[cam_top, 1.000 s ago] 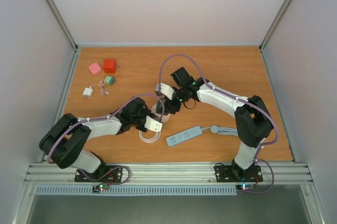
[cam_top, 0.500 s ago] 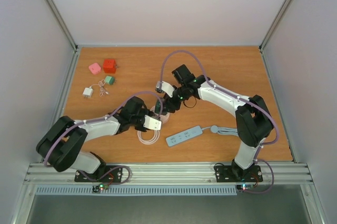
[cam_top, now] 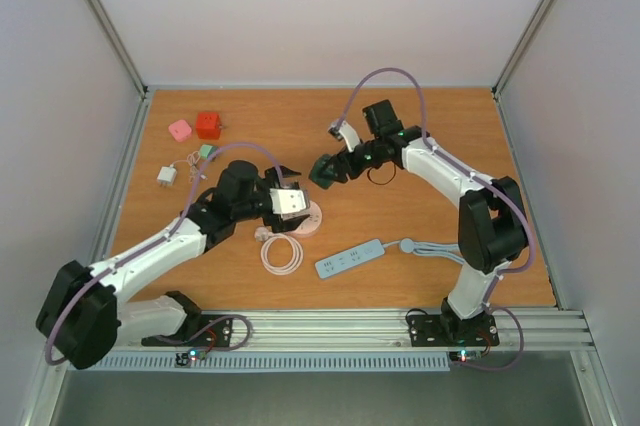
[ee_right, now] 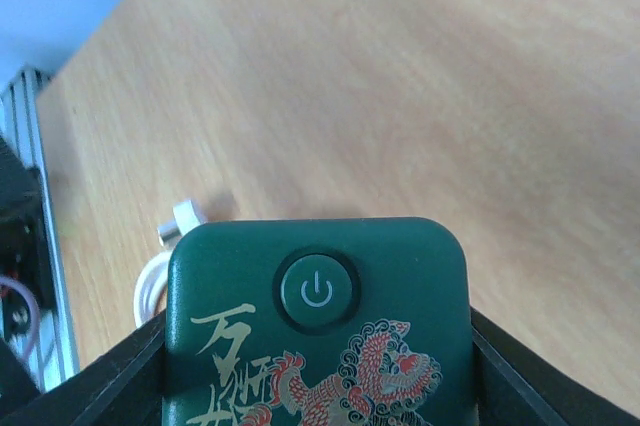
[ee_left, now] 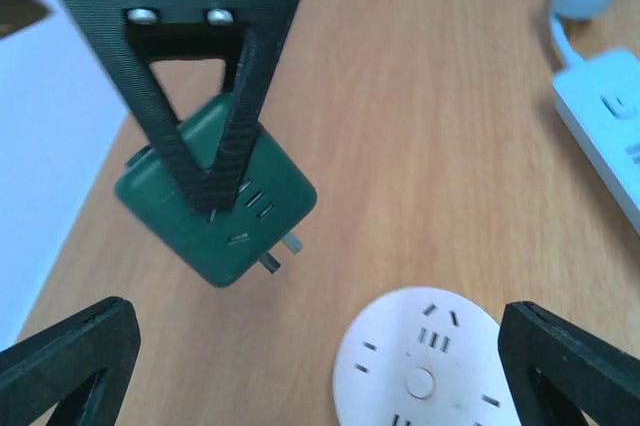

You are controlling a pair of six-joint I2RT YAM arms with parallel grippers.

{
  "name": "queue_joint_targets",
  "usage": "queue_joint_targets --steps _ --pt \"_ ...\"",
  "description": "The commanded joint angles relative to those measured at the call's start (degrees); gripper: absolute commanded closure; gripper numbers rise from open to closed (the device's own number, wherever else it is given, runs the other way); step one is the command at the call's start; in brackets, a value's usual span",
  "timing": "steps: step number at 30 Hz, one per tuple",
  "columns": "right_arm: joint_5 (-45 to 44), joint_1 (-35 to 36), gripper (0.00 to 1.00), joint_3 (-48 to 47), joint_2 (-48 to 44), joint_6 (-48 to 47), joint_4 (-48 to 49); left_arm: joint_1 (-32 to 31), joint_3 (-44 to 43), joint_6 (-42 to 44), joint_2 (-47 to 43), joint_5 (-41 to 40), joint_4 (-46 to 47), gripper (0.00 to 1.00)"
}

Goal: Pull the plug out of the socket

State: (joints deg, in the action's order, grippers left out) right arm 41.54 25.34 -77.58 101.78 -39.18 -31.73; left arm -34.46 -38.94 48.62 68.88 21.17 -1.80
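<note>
Three views: one high overview, two close wrist looks.

From high behind the near edge we look down on the whole table (cam_top: 440, 126). Our left wrist view sits low and close, tilted down at the table, with the round white socket (ee_left: 420, 366) at its lower edge and the green plug (ee_left: 215, 206) just ahead. Our right wrist view is nearer still, and the same plug fills its lower half. All three share that plug. The overview and left wrist also share the socket and the power strip (cam_top: 350, 258).
</note>
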Motion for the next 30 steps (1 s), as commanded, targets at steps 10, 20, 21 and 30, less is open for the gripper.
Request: queue_joint_targets --steps 10,20,21,30 --pt "8.9 -3.8 0.97 0.6 -5.3 32.4 19.3 1.7 -11.1 -30.5 -1.0 -8.0 2.6 0.0" --pt "13.1 -3.8 0.95 0.5 -5.1 36.7 21.4 1.7 -17.3 -31.9 5.3 -6.9 -0.7 0.0" --pt "13.7 -3.8 0.95 0.6 -5.1 36.9 21.5 1.7 -17.9 -31.6 6.2 -6.7 -1.3 0.01" --pt "15.1 -3.7 0.93 1.6 -5.6 36.4 21.3 1.6 -23.5 -29.7 12.5 -9.8 -3.5 0.11"
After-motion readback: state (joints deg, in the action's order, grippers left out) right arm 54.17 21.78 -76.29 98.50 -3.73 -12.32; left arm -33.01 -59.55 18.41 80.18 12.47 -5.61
